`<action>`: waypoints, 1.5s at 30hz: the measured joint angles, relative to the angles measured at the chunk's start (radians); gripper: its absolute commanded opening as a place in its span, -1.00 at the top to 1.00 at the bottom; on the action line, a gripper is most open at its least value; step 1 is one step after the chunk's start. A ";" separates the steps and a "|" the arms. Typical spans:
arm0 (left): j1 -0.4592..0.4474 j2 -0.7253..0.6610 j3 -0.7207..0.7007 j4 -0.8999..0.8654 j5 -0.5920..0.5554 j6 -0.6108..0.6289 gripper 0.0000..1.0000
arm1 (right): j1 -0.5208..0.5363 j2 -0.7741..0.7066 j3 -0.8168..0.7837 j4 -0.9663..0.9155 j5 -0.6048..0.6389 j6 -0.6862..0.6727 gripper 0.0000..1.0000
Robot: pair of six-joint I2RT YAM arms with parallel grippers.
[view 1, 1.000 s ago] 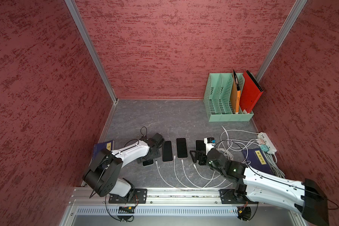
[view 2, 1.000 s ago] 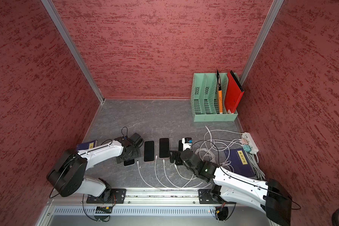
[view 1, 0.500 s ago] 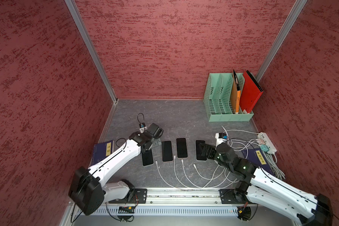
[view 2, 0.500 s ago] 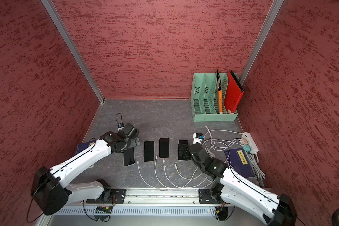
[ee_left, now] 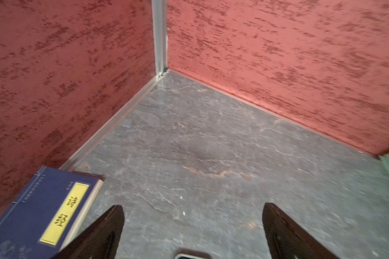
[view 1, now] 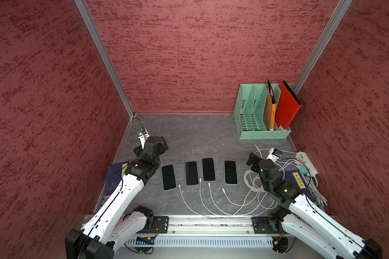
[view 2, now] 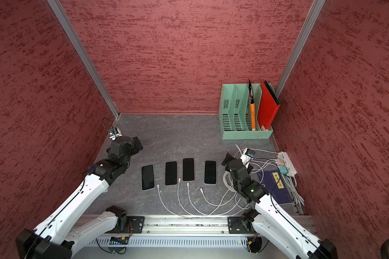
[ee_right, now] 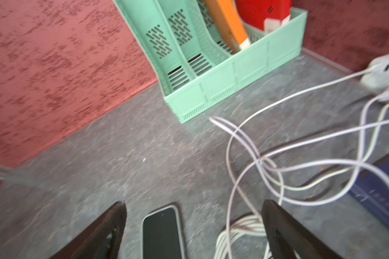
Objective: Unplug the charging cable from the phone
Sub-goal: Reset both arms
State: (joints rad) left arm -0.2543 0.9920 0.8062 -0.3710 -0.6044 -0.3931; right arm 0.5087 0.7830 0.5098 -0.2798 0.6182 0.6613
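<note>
Four black rectangular smartphones (view 1: 191, 173) lie screen-up in a row on a grey marbled tabletop (view 1: 200, 139). Thin white charging cables (ee_right: 259, 160) run from a tangle at the right to the phones' near ends. Each plug tip (view 1: 209, 184) lies on the table just beside a phone, and none looks seated in a port.

The left gripper (ee_left: 192, 206) hangs above the table by the leftmost phone (view 1: 168, 177), its dark fingers (ee_left: 112, 224) spread wide and holding nothing. The right gripper (ee_right: 194, 203) hangs by the rightmost phone (ee_right: 162, 233), beside the coiled cables, its fingers likewise wide apart and empty.

A navy book with a yellow label (ee_left: 43, 213) lies against the left wall. A mint-green plastic file rack (view 1: 263, 134) stands in the far right corner, holding an orange folder (view 1: 270, 107) and a red folder (view 1: 286, 107). A white power strip (view 1: 307, 162) lies near it.
</note>
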 measured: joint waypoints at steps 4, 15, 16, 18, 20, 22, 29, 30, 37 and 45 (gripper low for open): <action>0.189 0.035 -0.111 0.206 0.035 0.066 -0.99 | -0.121 0.117 0.052 0.067 0.003 -0.080 -0.97; 0.322 0.189 -0.323 0.627 0.142 0.214 -0.99 | -0.353 0.224 -0.071 0.338 0.091 -0.256 -0.96; 0.321 0.193 -0.332 0.663 0.156 0.225 -0.99 | -0.365 0.245 -0.091 0.370 0.092 -0.276 -0.97; 0.322 0.198 -0.355 0.746 0.193 0.240 -0.99 | -0.394 0.290 -0.127 0.437 0.082 -0.307 -0.97; 0.334 0.206 -0.371 0.805 0.238 0.251 -0.99 | -0.418 0.347 -0.155 0.526 0.050 -0.349 -0.97; 0.366 0.216 -0.376 0.844 0.285 0.252 -0.99 | -0.432 0.421 -0.171 0.651 0.000 -0.411 -0.97; 0.503 0.228 -0.382 0.911 0.439 0.209 -0.99 | -0.467 0.723 -0.126 1.016 -0.332 -0.579 -0.97; 0.507 0.231 -0.382 0.911 0.458 0.209 -0.99 | -0.468 0.747 -0.127 1.055 -0.373 -0.594 -0.97; 0.481 0.240 -0.379 0.909 0.569 0.215 -0.99 | -0.476 0.768 -0.139 1.171 -0.454 -0.622 -0.97; 0.258 0.414 -0.395 1.051 0.528 0.320 -0.99 | -0.476 0.768 -0.140 1.206 -0.460 -0.627 -0.97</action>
State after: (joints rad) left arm 0.0040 1.4063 0.4110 0.6804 -0.0761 -0.0731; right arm 0.0322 1.5505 0.3702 0.9264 0.1581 0.0341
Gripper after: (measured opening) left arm 0.997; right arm 0.985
